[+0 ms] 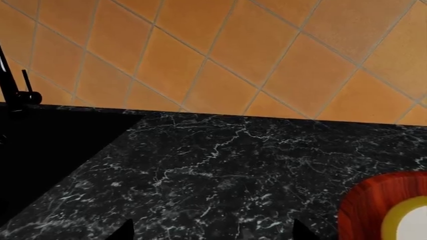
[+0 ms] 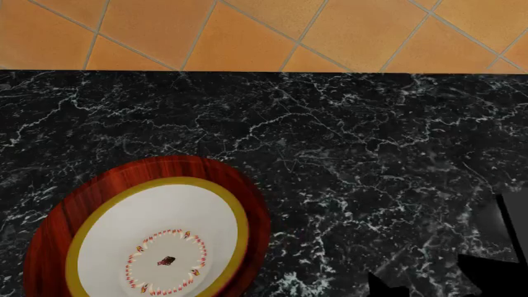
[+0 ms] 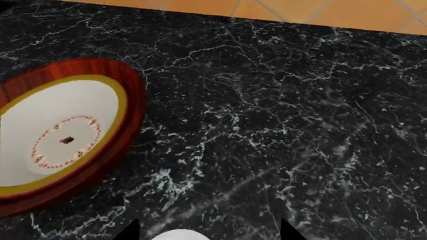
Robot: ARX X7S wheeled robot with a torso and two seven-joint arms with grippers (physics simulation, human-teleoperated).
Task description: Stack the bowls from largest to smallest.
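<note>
The largest bowl (image 2: 222, 185), glossy red-brown wood grain, sits on the black marble counter at the head view's lower left. Nested inside it is the medium bowl (image 2: 165, 223), white with a yellow rim and a red dotted ring. The right wrist view shows the same pair: the largest bowl (image 3: 130, 95) and the medium bowl (image 3: 60, 115). A sliver of the smallest white bowl (image 3: 175, 235) shows at the frame's edge between the wide-apart fingers of my right gripper (image 3: 208, 234); no finger visibly touches it. My left gripper (image 1: 212, 235) is open over bare counter, with the largest bowl's rim (image 1: 373, 200) off to one side.
An orange tiled wall (image 2: 247, 31) backs the counter. A black sink basin (image 1: 40, 150) with a dark faucet (image 1: 13, 90) lies beside the left gripper. Dark parts of my right arm (image 2: 495, 272) show at the head view's lower right.
</note>
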